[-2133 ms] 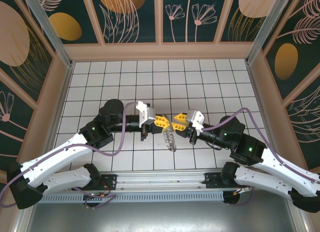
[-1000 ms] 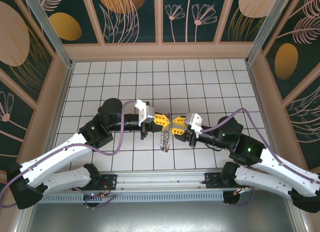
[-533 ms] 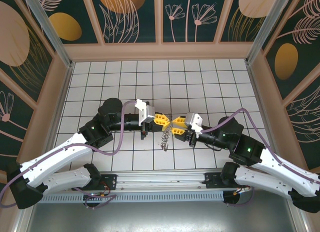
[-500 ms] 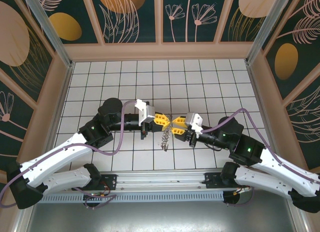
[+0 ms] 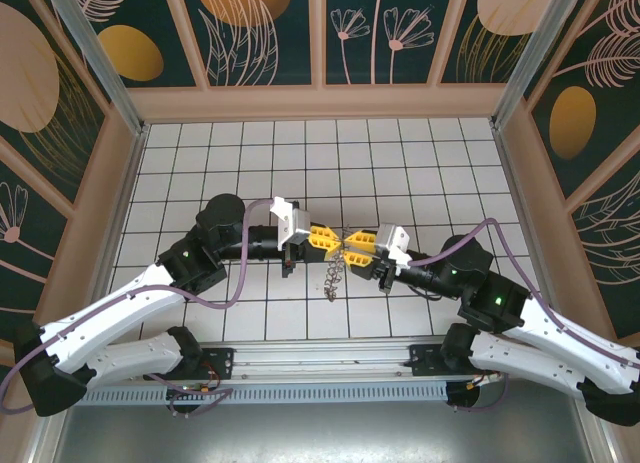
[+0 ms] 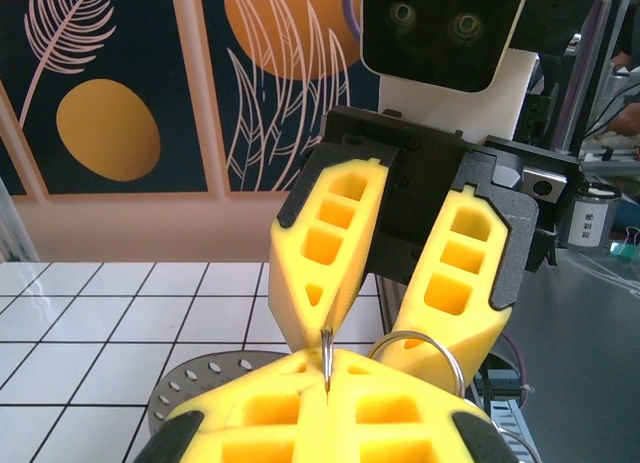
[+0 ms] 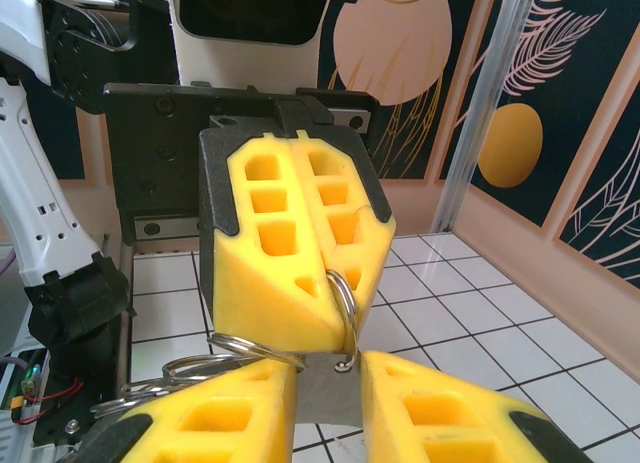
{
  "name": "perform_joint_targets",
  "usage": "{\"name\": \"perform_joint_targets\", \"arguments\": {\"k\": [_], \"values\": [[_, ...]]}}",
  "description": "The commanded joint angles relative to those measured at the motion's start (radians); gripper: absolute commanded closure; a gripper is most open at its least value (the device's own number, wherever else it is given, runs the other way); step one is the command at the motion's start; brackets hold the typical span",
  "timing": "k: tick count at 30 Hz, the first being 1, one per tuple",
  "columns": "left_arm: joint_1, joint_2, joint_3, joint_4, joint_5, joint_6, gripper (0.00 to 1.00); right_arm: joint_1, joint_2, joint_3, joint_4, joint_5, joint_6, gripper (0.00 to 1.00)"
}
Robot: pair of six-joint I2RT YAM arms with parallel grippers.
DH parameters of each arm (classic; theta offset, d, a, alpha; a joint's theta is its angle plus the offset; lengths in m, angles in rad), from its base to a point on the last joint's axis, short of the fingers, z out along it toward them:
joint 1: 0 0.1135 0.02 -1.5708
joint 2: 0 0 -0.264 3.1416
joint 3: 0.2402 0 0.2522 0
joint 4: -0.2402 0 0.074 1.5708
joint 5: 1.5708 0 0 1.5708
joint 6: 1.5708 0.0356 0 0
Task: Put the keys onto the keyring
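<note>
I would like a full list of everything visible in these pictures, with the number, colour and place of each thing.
keyring: one, silver, pinched in the left gripper.
metal bunch: one, silver, hanging under where the grippers meet; single pieces too small to tell.
flat piece: one, grey, between the fingers of the right gripper.
floor: white tiles, dark lines.
walls: dark, with an orange and cream plant pattern, around the floor.
cables: two, purple, along the arms.
arms: two, white and black, from the near edge.
left gripper: yellow, shut on the keyring.
right gripper: yellow, facing it tip to tip.
</note>
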Motion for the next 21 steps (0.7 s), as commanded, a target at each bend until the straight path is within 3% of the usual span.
{"name": "perform_joint_targets", "arguments": {"k": [1, 8, 15, 21], "values": [[0.002, 0.010, 0.036, 0.014, 0.047, -0.008, 1.00, -0.001, 0.001, -0.010, 0.084, 0.000, 0.013, 0.77], [0.002, 0.000, 0.036, 0.014, 0.028, -0.003, 1.00, -0.001, 0.001, -0.002, 0.037, 0.033, 0.005, 0.77], [0.003, 0.003, 0.036, 0.005, 0.017, 0.003, 1.00, 0.000, -0.019, 0.022, -0.090, 0.124, -0.015, 0.70], [0.001, 0.012, 0.036, 0.006, 0.015, 0.003, 1.00, -0.001, -0.035, 0.037, -0.086, 0.131, -0.048, 0.68]]}}
